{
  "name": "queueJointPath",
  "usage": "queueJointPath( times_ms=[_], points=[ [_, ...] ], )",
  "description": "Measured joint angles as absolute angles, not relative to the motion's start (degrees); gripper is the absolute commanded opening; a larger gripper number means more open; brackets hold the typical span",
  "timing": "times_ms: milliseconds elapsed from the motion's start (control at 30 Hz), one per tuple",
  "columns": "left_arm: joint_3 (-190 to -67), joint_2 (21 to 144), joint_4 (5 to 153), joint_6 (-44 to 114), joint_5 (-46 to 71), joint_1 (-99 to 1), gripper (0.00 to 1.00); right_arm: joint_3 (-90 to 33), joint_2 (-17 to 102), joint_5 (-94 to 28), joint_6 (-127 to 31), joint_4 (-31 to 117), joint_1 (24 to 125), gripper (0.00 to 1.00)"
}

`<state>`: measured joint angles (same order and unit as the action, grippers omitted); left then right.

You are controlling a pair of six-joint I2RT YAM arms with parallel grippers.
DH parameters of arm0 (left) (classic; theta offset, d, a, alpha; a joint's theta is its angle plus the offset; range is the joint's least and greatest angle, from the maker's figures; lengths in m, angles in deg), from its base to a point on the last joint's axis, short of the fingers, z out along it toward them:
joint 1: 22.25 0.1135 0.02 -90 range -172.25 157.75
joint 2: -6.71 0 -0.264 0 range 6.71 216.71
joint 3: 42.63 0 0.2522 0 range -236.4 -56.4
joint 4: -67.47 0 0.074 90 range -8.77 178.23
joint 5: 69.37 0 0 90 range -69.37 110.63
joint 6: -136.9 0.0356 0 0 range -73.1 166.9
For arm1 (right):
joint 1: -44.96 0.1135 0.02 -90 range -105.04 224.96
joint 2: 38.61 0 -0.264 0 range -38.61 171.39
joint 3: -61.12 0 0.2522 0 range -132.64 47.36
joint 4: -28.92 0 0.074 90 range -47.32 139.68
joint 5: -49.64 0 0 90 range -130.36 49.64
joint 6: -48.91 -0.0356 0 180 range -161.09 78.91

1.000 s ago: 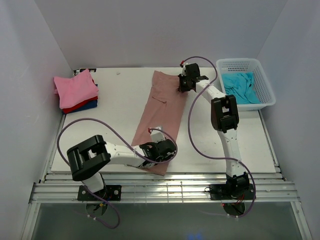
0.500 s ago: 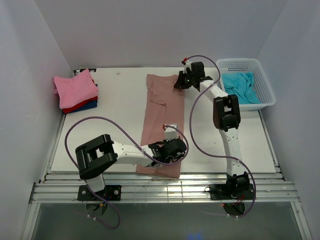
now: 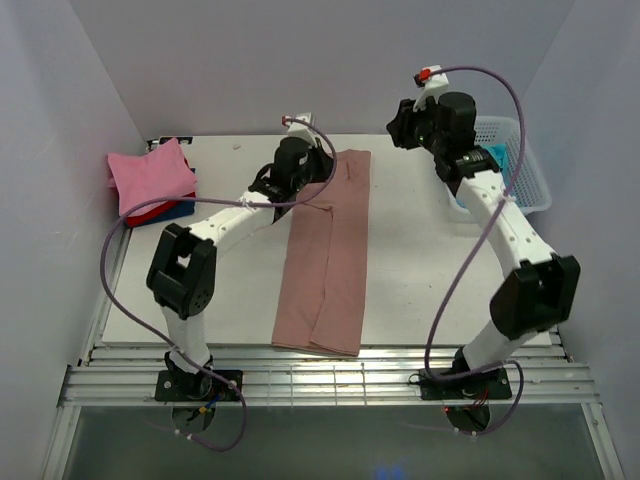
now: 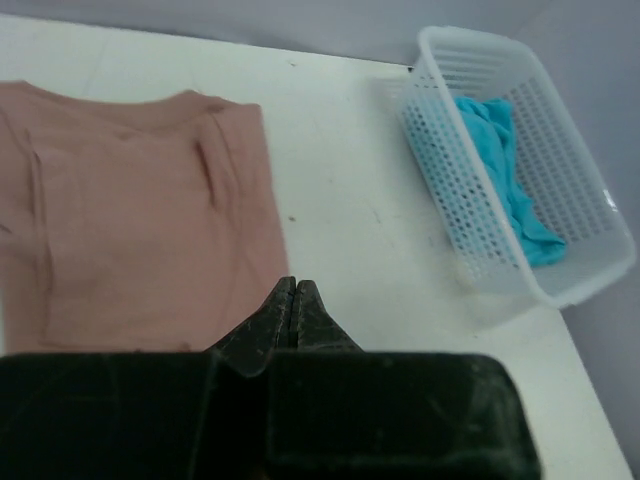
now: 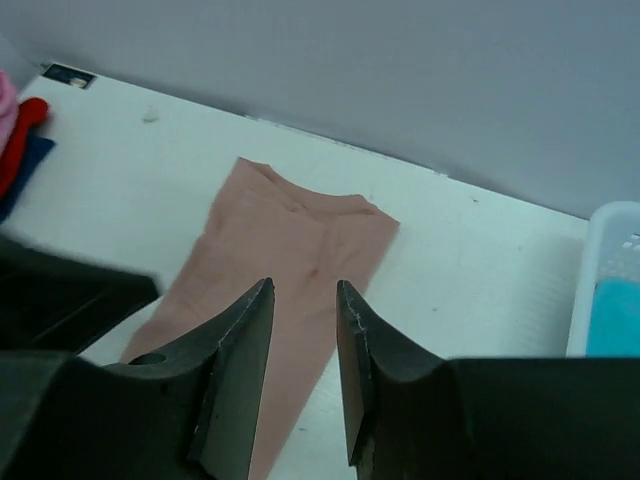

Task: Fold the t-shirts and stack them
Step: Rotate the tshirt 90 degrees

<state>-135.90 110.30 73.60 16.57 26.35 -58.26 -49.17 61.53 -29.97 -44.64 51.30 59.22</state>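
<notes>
1. We count 3 folded shirts piled at the far left corner of the table (image 3: 420,280): the pink shirt (image 3: 150,175) on top, with the red shirt (image 5: 28,115) and the dark blue shirt (image 5: 22,160) under it.
2. The brown shirt (image 3: 325,260) lies mid-table, folded lengthwise into 1 long strip. We judge it needs cross-folds and then stacking.
3. The turquoise shirt (image 4: 500,170) sits crumpled in the basket (image 4: 450,190) at the far right, not yet begun.
4. Our left pincer (image 4: 294,290) is near the strip's collar end, jaws pressed together and holding nothing.
5. Our right pincer (image 5: 302,290) hangs raised above the table's far side, jaws a little apart and empty.
6. We read no brand or writing. A dark tag (image 5: 68,74) at the far left corner is too small to read.
</notes>
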Motion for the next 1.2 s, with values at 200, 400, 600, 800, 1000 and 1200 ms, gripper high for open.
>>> queueJointPath(
  times_ms=[200,400,600,800,1000,1200],
  points=[
    [-145.5,127.6,76.9,21.4,14.6,-51.8,0.00,-22.7,39.9,-43.1,-44.0,48.2,72.3,0.17],
    [-144.4,135.9,77.5,20.4,7.4,-53.8,0.00,-5.0,38.8,-50.6,-47.2,54.0,77.2,0.13],
    [-144.4,135.7,76.9,20.0,6.3,-54.0,0.00,-1.4,33.2,-54.6,-50.0,58.1,80.3,0.13],
    [-144.5,136.4,77.1,19.6,6.9,-53.6,0.00,2.4,27.4,-56.6,-52.5,58.4,82.3,0.13],
    [-147.6,139.3,76.1,18.5,5.9,-52.2,0.00,4.7,27.4,-57.5,-55.0,61.2,83.7,0.13],
    [-149.3,141.5,73.5,15.8,3.3,-50.6,0.00,6.0,26.1,-58.2,-57.9,63.2,86.0,0.13]
  ],
)
